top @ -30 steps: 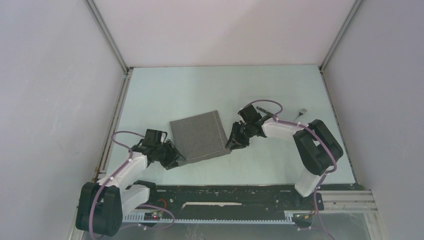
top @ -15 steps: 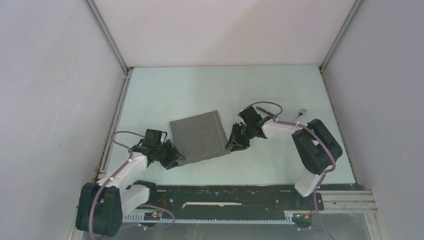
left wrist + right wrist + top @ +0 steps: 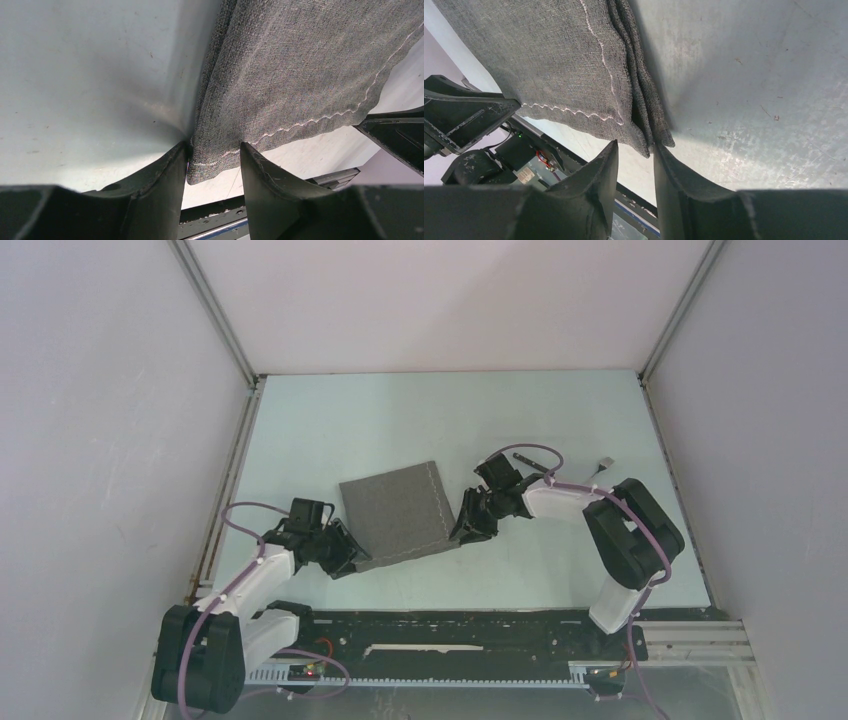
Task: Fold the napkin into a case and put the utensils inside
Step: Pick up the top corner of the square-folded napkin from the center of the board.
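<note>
- Over the last second almost nothing moves. The right gripper [image 3: 636, 146] creeps a touch nearer the lower right corner of the napkin [image 3: 398, 515], and the left gripper [image 3: 215, 149] stays at the lower left corner.
- Both sets of fingers stand narrowly apart, straddling a corner without pinching it. I judge a two-handed grasp for the next fold is imminent, with the case not yet made.
- The napkin lies folded, centre-left on the table [image 3: 560, 410], between the grippers.
- It is nearly square. Its slightly longer axis runs left to right, rising towards the upper right.
- The knife [image 3: 524, 454] and fork [image 3: 604, 461] lie at upper right, apart from the cloth.
</note>
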